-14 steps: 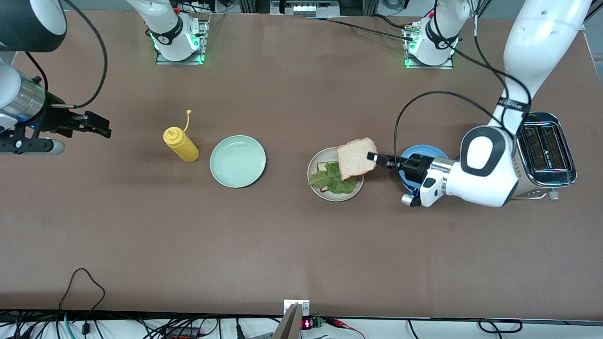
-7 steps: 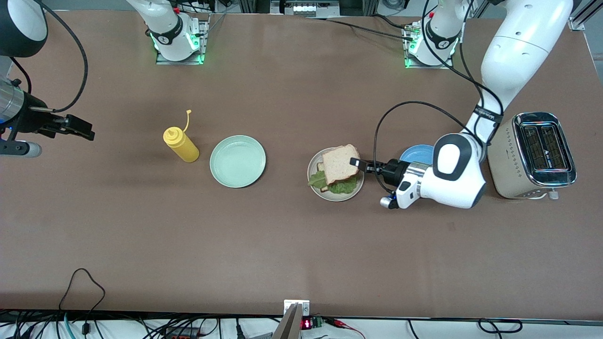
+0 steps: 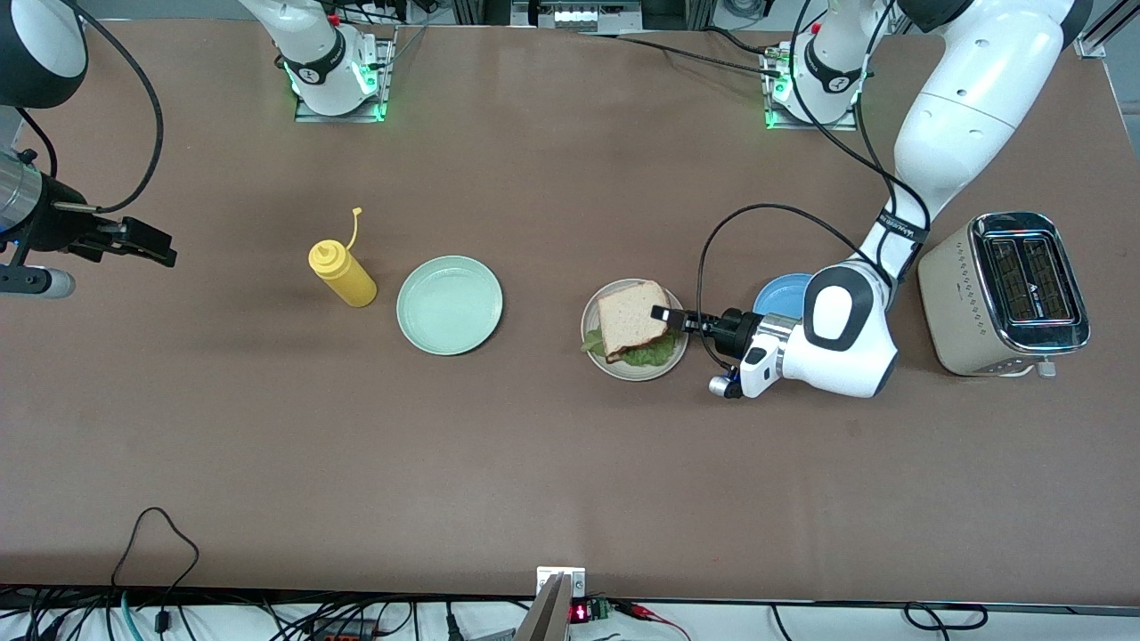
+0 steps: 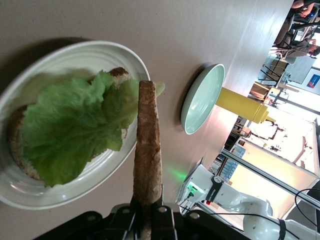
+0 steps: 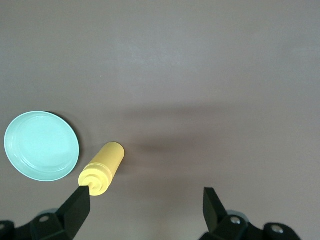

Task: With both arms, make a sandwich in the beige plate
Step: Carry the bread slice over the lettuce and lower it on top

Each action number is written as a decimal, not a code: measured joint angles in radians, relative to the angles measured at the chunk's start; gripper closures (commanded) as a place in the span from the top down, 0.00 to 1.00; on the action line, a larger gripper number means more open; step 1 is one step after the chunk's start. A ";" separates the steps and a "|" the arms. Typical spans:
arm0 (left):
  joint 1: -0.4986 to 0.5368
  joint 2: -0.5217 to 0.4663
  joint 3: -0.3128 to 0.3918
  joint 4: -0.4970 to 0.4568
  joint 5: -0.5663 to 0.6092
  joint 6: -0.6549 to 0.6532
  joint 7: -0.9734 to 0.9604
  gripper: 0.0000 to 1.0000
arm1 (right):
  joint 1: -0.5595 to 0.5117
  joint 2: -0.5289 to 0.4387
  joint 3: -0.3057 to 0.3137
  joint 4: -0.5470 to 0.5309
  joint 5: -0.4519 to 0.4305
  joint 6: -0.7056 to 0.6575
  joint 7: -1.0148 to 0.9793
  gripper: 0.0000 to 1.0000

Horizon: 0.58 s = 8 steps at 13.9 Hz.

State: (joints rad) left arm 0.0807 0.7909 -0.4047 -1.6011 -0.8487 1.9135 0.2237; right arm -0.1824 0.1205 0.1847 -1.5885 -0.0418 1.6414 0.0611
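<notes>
Sandwich (image 3: 631, 328): partly assembled on the beige plate (image 3: 592, 307); bottom slice and lettuce leaf lie flat, top slice not yet released.
Bottom slice (image 4: 20, 150): flat on the plate, mostly covered by the lettuce.
Lettuce leaf (image 4: 75, 125): spread over the bottom slice, directly under the left gripper's reach; ruffled edge pokes out toward the front camera.
Top slice (image 3: 631, 316): pinched at 1 crust edge by the left gripper (image 3: 670, 316); in the left wrist view it runs straight out from the fingers, edge-on, above the lettuce. Whether its free end already touches the lettuce cannot be told.
Left gripper: fingers clamped on the top slice, positioned over the plate rim at the left arm's end of the plate.
Right gripper (image 3: 147, 240): fingers spread, holding nothing; parked over bare table at the right arm's end, well apart from the plate. This arm waits.
Blue plate (image 3: 779, 294): just beside the left gripper's wrist, partly hidden by the arm.
Mint-green plate (image 3: 450, 304): ahead of the left gripper, past the beige plate; looks bare.
Yellow bottle (image 3: 343, 274): just beside the mint-green plate, between it and the right gripper.
Toaster (image 3: 1002, 294): at the left arm's end of the table.
Progress: 2 of 3 layers placed; judged to be in the final placing step.
Remaining: lower the top slice flat onto the lettuce, release, withdraw the left gripper.
</notes>
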 measured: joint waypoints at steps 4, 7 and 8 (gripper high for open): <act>0.003 0.032 0.008 0.001 0.000 0.006 0.058 0.13 | -0.002 0.000 0.000 0.000 -0.001 0.001 0.000 1.00; 0.009 0.059 0.011 0.002 0.000 0.007 0.068 0.68 | -0.003 0.000 0.000 0.000 -0.002 0.001 0.000 1.00; 0.011 0.069 0.012 0.006 0.000 0.015 0.072 1.00 | -0.003 0.000 0.000 0.000 -0.002 0.001 0.000 1.00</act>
State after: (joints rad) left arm 0.0913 0.8597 -0.3926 -1.5955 -0.8487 1.9283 0.2953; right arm -0.1851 0.1205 0.1845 -1.5885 -0.0439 1.6429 0.0611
